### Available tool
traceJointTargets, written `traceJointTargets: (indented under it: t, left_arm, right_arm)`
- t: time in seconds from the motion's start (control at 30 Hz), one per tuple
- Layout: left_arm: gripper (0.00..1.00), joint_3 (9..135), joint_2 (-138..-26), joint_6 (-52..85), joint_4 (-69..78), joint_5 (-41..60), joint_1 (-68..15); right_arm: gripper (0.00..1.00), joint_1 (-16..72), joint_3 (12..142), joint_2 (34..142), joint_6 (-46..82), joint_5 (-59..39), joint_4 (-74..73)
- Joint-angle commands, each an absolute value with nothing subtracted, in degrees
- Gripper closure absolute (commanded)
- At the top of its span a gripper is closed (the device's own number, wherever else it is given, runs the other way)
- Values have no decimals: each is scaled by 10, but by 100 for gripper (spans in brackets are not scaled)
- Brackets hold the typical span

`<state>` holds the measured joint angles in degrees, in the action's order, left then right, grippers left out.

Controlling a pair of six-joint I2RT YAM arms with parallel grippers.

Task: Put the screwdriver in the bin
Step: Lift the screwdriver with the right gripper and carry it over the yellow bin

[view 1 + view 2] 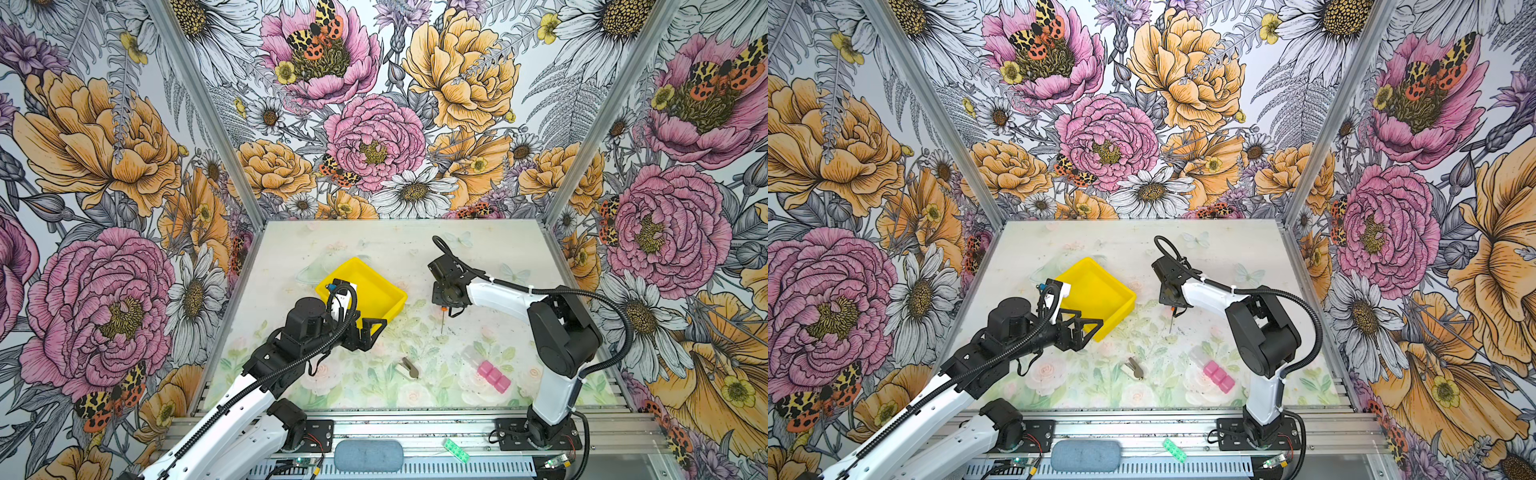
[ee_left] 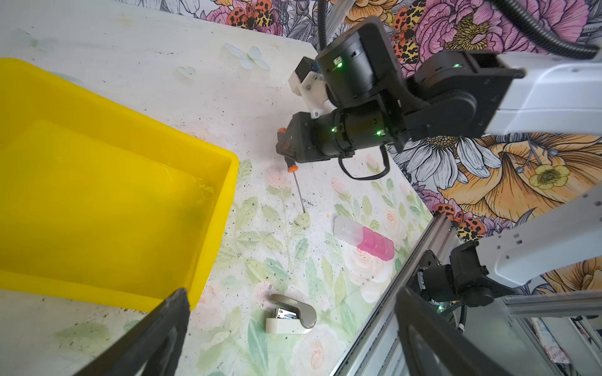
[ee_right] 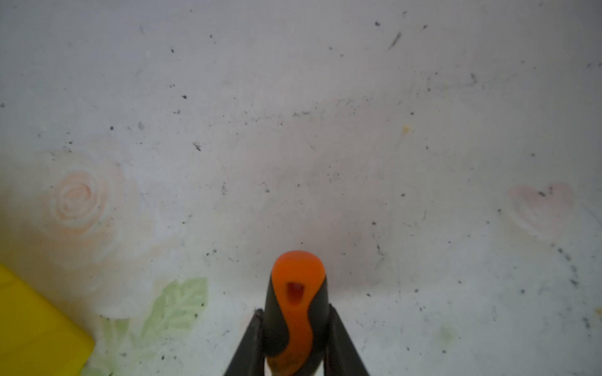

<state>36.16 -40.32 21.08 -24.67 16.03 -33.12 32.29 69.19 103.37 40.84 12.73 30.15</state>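
The right claw (image 1: 446,306) is clenched on the handle of the screwdriver (image 1: 443,318). The screwdriver is held nearly level over the tabletop (image 1: 374,241), just right of the bin (image 1: 374,286) and outside it. Whether its tip touches the tabletop cannot be told. The handle is rounded and tapered, so it could swivel or slip in the pinch. If carried low, the shaft may snag the bin's wall and shove it. The left claw (image 1: 374,332), released, hovers at the bin's near corner and could be struck in a crossing.
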Motion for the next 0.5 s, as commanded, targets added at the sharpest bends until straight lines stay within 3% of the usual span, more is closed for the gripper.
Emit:
traceJointTargets:
  t: [0.0,0.47]
  left_arm:
    - [1,348,-390,220,-243,138,-325]
    - [1,329,-363,248,-225,134,-299]
  right_arm:
    - [100,332,695,989,373,129,276]
    - [100,368,756,934,326,56,279]
